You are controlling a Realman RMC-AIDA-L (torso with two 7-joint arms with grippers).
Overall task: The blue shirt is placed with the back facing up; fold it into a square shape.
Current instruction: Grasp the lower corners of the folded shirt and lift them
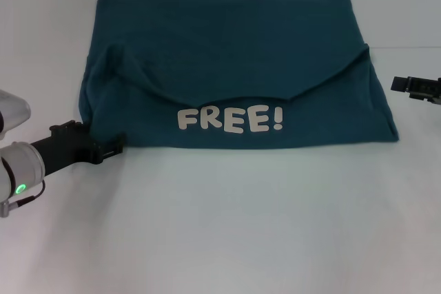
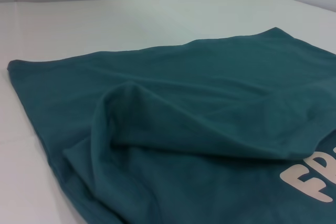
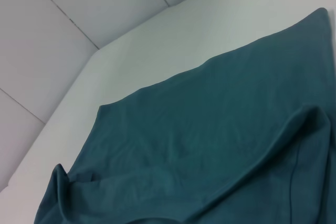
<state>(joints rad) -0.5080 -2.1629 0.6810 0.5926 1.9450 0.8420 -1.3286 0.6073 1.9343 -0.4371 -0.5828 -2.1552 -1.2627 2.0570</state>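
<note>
Nearest the head camera, the left gripper (image 1: 118, 144) sits low on the white table (image 1: 227, 232), its tip touching the near left corner of the blue shirt (image 1: 227, 53); whether it pinches cloth I cannot tell. Just beyond that tip the shirt lies partly folded, its near flap turned over to show cream lettering (image 1: 230, 119) reading "FREE!". On the shirt's right side the right gripper (image 1: 398, 85) hovers clear of the hem, possibly open. White wall panels (image 3: 63, 35) back the table.
</note>
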